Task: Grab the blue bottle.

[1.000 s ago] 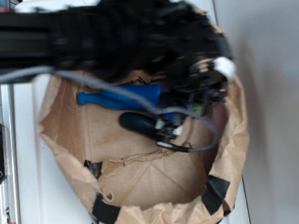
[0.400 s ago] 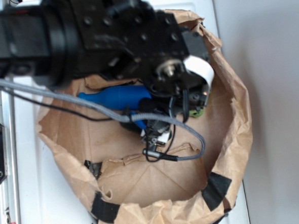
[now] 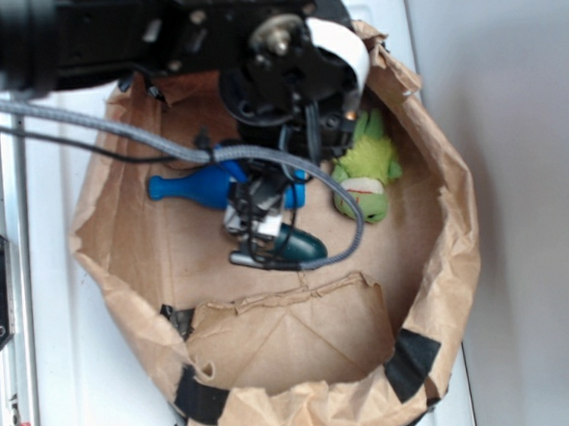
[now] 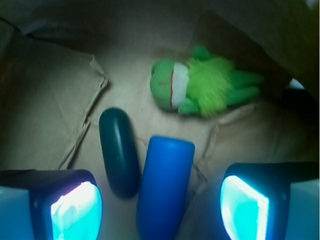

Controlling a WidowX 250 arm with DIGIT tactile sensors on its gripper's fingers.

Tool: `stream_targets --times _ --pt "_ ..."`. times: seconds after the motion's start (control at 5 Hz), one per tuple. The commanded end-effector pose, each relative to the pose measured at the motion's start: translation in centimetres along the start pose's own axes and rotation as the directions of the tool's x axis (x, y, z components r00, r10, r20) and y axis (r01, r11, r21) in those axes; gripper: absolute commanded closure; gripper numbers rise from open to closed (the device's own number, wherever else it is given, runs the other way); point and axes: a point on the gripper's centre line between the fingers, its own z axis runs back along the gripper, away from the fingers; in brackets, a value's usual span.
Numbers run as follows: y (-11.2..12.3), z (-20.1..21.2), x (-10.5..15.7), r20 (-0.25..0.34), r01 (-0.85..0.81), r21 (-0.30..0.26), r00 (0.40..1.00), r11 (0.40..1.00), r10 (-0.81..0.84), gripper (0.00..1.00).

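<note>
Exterior view: the arm hangs over a crumpled paper bag [image 3: 442,261] laid open like a bowl on the white table. The blue bottle [image 3: 191,188] lies on its side on the bag floor, neck pointing left; its middle is hidden under the gripper [image 3: 265,214]. A dark teal capsule [image 3: 301,246] peeks out just below the gripper, and a green plush frog [image 3: 367,169] lies to the right, apart from the bottle. Jaw state cannot be judged here, the wrist covers it.

Wrist view: the jaws stand wide open and hold nothing. The two fingers [image 4: 65,205] glow at the bottom corners, w/ the blue bottle's flat end [image 4: 165,185] between them, about centred. The capsule [image 4: 119,150] lies just beside the bottle and is also inside the gap.

Step, as I judge: alignment before the descent. Next move probably needs a small shift so the left finger comes down between capsule and bottle, then lower & close.
</note>
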Motion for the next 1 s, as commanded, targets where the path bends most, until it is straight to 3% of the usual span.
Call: stream_targets --times 0.0,0.4,0.6,0.8 --pt "1.4 1.1 -2.5 -0.019 -0.024 0.064 1.000 0.998 0.025 0.00" --pt "1.3 -2.5 -2.9 -0.060 -0.036 0.138 0.997 0.990 0.044 0.00" --pt "1.1 -4.6 -2.9 -0.095 -0.037 0.134 0.994 0.990 0.050 0.00" --pt "1.0 -5.1 -8.1 -0.107 -0.011 0.169 0.994 0.986 0.030 0.00"
